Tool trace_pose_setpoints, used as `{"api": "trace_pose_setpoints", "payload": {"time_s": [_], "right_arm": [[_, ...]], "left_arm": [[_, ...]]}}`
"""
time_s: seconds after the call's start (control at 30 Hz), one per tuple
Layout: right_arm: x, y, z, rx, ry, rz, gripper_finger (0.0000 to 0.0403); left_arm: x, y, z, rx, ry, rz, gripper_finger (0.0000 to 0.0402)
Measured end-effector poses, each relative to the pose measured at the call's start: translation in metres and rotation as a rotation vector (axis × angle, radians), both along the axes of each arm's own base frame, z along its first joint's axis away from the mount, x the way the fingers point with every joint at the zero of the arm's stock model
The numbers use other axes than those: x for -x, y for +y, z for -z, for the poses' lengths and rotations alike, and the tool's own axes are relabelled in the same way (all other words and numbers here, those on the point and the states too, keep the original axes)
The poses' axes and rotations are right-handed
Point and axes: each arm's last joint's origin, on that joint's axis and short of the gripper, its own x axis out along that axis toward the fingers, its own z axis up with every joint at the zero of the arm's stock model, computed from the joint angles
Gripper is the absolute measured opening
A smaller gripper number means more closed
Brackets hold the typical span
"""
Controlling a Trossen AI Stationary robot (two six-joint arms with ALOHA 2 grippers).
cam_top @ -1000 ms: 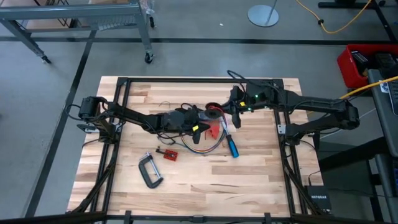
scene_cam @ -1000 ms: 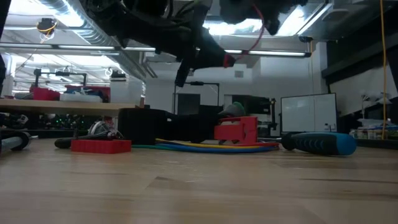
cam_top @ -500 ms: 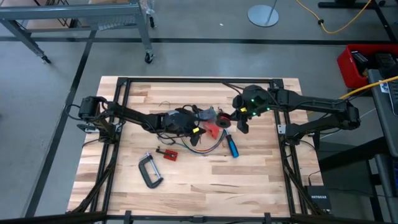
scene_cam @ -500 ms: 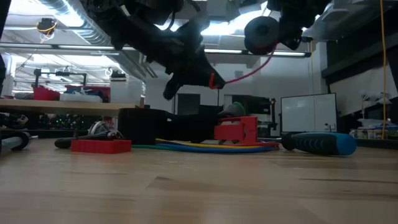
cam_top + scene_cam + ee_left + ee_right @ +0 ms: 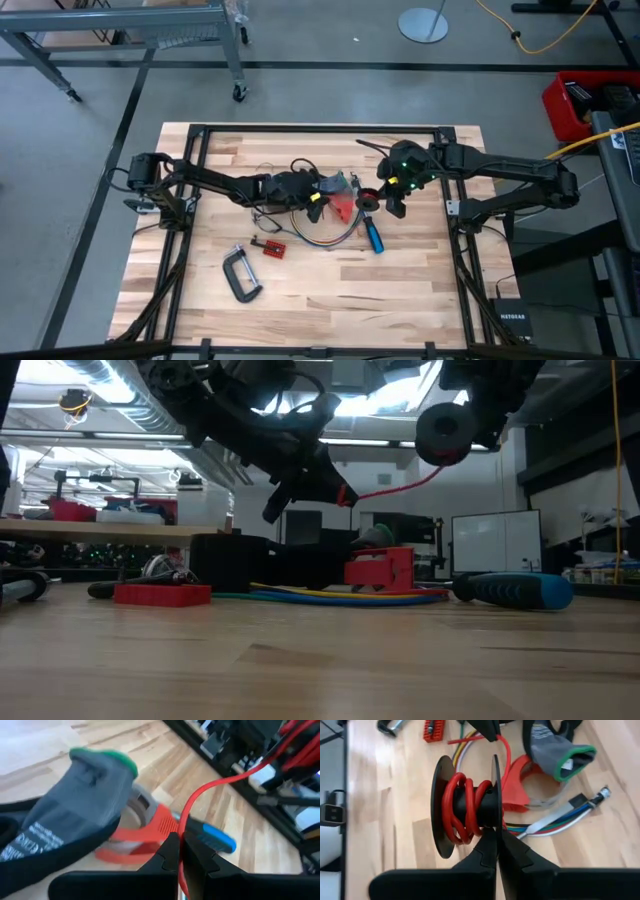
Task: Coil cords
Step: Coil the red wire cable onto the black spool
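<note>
The red cord (image 5: 461, 810) is winding onto a black spool (image 5: 465, 805), several turns already lying between its flanges, while a free length is running through the air to the left gripper (image 5: 179, 851), which is clenched on it. The right gripper (image 5: 496, 837) is clamped on the spool's flange, holding it above the desk (image 5: 400, 280), just over the blue-handled screwdriver (image 5: 372, 236). To do this well, the left gripper should be keeping light tension and feeding the cord squarely between the flanges as the spool is turning, so turns are not slipping over the rim. A multicoloured cord (image 5: 555, 820) is lying on the desk beside a red tape dispenser (image 5: 520, 785) and a grey glove (image 5: 555, 750), waiting.
</note>
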Motion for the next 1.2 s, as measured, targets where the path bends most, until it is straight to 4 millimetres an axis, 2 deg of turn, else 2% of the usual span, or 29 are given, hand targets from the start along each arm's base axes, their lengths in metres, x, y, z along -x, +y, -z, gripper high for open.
{"api": "trace_pose_setpoints", "payload": {"time_s": [0.2,0.63,1.0,1.2], "right_arm": [[-0.006,-0.003,0.007,0.040,0.041,0.035,0.0005],[-0.036,-0.011,0.042,0.056,0.182,0.056,0.0005],[-0.060,-0.016,0.055,0.073,0.121,0.062,0.0005],[-0.070,-0.018,0.054,0.085,0.035,0.069,0.0005]], "left_arm": [[-0.004,0.006,-0.012,-0.001,-0.133,0.002,0.0000],[-0.007,0.011,-0.027,0.010,-0.302,0.044,0.0000],[-0.008,0.011,-0.032,0.010,-0.349,0.052,0.0000],[-0.009,0.010,-0.038,0.005,-0.410,0.055,0.0000]]}}
